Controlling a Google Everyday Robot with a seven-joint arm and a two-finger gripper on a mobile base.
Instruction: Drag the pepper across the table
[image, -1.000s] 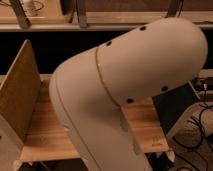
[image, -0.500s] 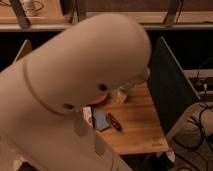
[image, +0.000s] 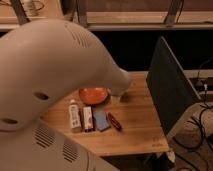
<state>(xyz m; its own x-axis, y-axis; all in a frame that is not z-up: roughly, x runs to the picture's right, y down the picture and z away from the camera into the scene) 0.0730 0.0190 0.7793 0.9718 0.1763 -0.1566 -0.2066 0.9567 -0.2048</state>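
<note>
The robot's white arm housing fills the left of the view above a light wooden table. On it stands a row of small items: a white bottle, a red-and-white tube, a blue pad, and, just beside the pad's right edge, the dark-red pepper, lying lengthwise. Behind the row sits an orange-red plate. The gripper hangs near the plate's right rim, above and apart from the pepper, its claw spread and empty. A dark panel stands at the right edge of the table.

The pepper looks light, with a glossy skin likely to slip or roll. A gentle pinch across its narrow middle appears the safest hold for dragging, kept clear of the pad.
</note>
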